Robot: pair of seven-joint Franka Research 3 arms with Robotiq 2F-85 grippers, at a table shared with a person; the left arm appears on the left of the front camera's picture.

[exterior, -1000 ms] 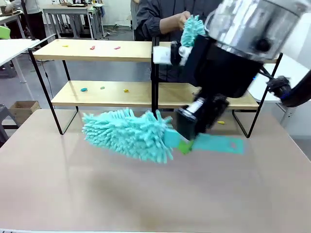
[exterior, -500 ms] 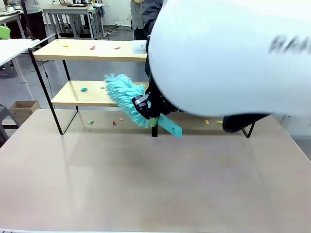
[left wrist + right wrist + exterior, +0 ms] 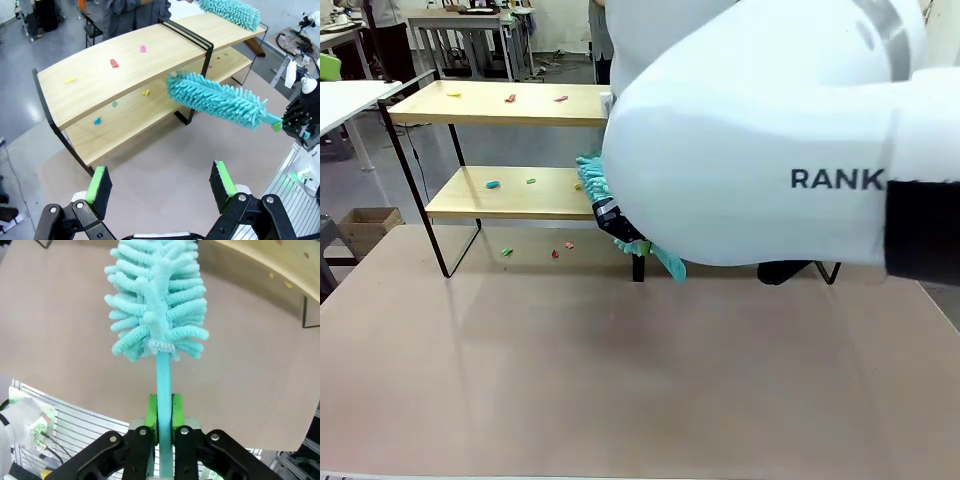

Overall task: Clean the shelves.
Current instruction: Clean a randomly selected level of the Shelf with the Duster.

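The shelves are standing at the far end of a broad beige-brown tabletop, light boards on a thin black frame with a black central upright. Small coloured scraps are lying scattered over the upper and lower boards, and a few more are lying on the tabletop under the lower left board.

The right pincer is pressing its green pads together on the thin handle of a teal microfibre duster. The duster's fluffy head is reaching toward the lower board beside the central upright; whether it is touching the wood cannot be told. In the front view the white right arm is blocking the shelves' right half.

The left pincer is hovering above the tabletop with its fingers spread and nothing between them. From there, a second teal duster is showing over the far end of the top board.

Behind the shelves, a grey floor is running back to more tables, and a cardboard box is sitting on the floor at the left.
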